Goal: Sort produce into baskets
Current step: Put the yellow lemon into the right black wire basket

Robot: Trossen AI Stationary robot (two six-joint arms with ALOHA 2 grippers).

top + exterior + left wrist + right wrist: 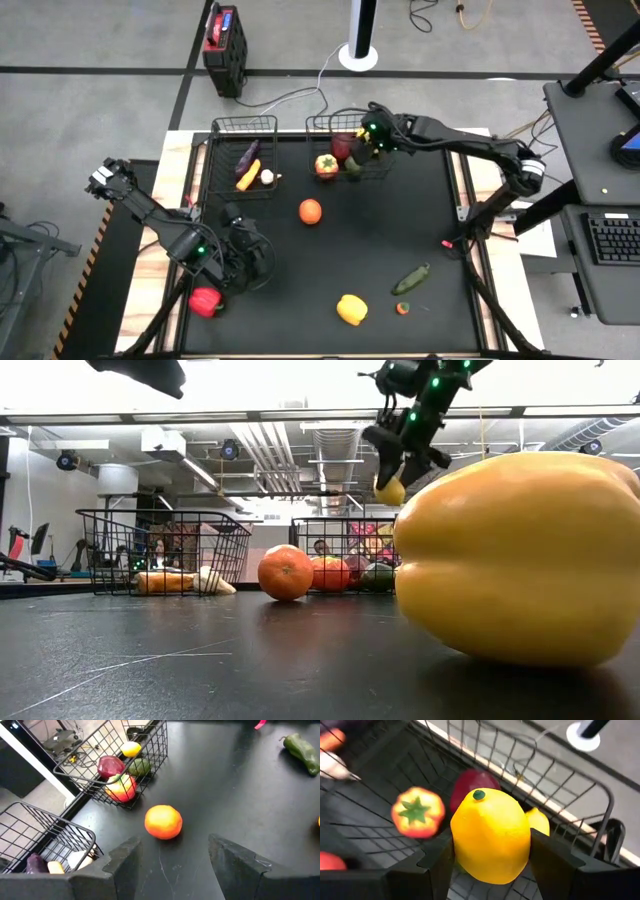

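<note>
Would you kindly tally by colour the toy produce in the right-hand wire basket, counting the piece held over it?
Yellow: 2, one yellow plastic lemon in the right tool, one smaller lemon inside the black wire basket
Dark red: 1 round fruit
Red-and-yellow: 1 pepper-like piece
Green: 1 rounded piece
Total: 5

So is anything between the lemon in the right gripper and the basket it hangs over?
Nothing visible. The right gripper holds the lemon directly above the open-topped basket. Below lie a tomato-like fruit, a dark red piece and another lemon, with bare mesh between them.
</note>
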